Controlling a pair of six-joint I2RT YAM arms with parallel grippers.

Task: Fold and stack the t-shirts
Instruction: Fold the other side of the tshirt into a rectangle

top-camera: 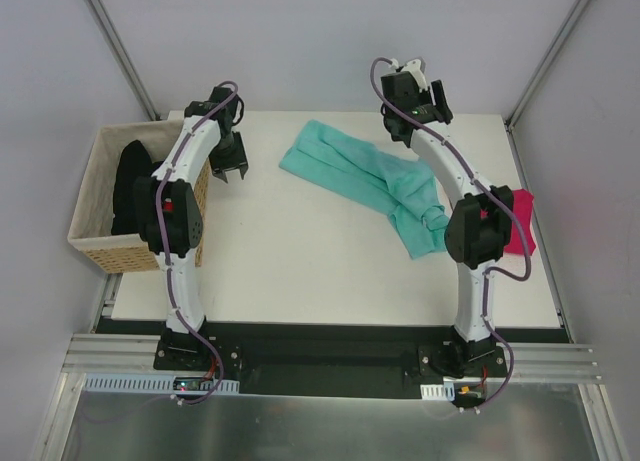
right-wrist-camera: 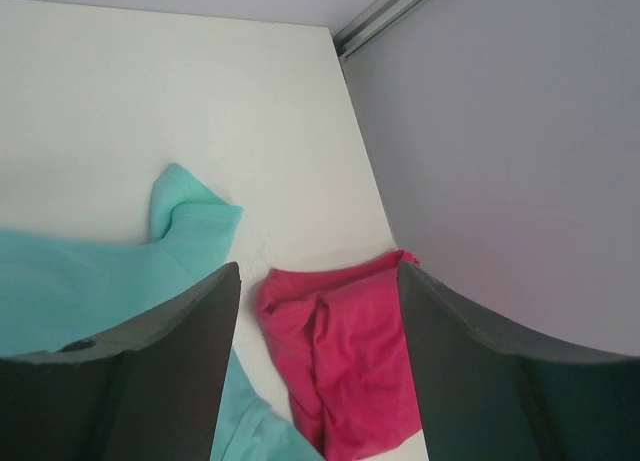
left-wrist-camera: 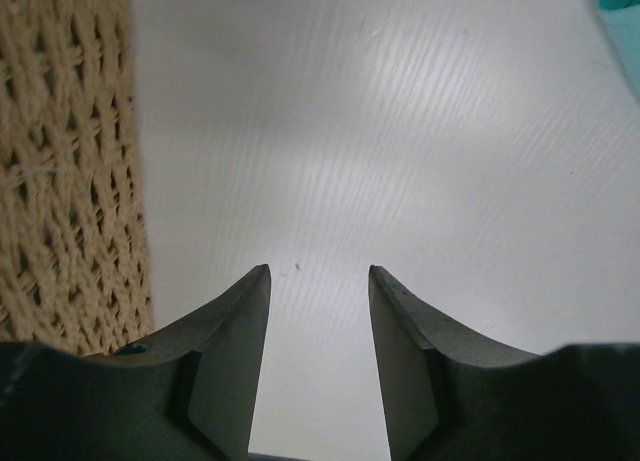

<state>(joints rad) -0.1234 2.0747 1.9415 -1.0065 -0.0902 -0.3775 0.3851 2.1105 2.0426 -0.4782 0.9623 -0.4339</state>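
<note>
A teal t-shirt (top-camera: 365,176) lies crumpled and stretched out across the far middle of the table; it also shows in the right wrist view (right-wrist-camera: 110,276). A crumpled pink t-shirt (top-camera: 520,221) lies at the table's right edge, partly hidden behind the right arm, and shows in the right wrist view (right-wrist-camera: 345,361). A dark garment (top-camera: 130,186) fills the wicker basket (top-camera: 95,246) at left. My left gripper (top-camera: 228,171) is open and empty next to the basket (left-wrist-camera: 60,161). My right gripper (top-camera: 410,121) is open and empty, raised at the far side above the teal shirt.
White table (top-camera: 300,271) with grey walls on the far side and both sides. The basket stands on the table at its left edge. A metal frame post (right-wrist-camera: 385,11) runs along the far right corner.
</note>
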